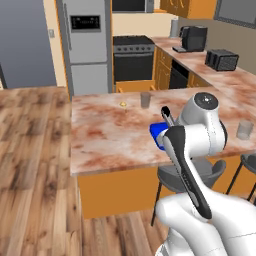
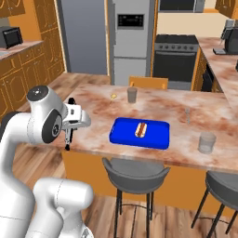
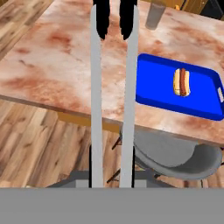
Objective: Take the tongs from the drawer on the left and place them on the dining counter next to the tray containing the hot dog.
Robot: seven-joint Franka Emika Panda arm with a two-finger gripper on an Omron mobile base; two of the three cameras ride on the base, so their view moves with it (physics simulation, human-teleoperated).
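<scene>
The gripper [image 2: 69,135] clamped the tongs [image 3: 111,87], black ends aimed far across the dining counter [image 1: 105,135] (left of the tray [image 2: 139,135]).

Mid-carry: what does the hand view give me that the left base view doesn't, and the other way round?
Hand view: the hot dog lying in the tray, and the tongs, their two grey arms reaching out over the counter edge beside the tray. Left base view: the open drawer beyond the counter, the toaster and the coffee machine; there the arm hides most of the tray. Both: counter, tray, grey cup.
</scene>
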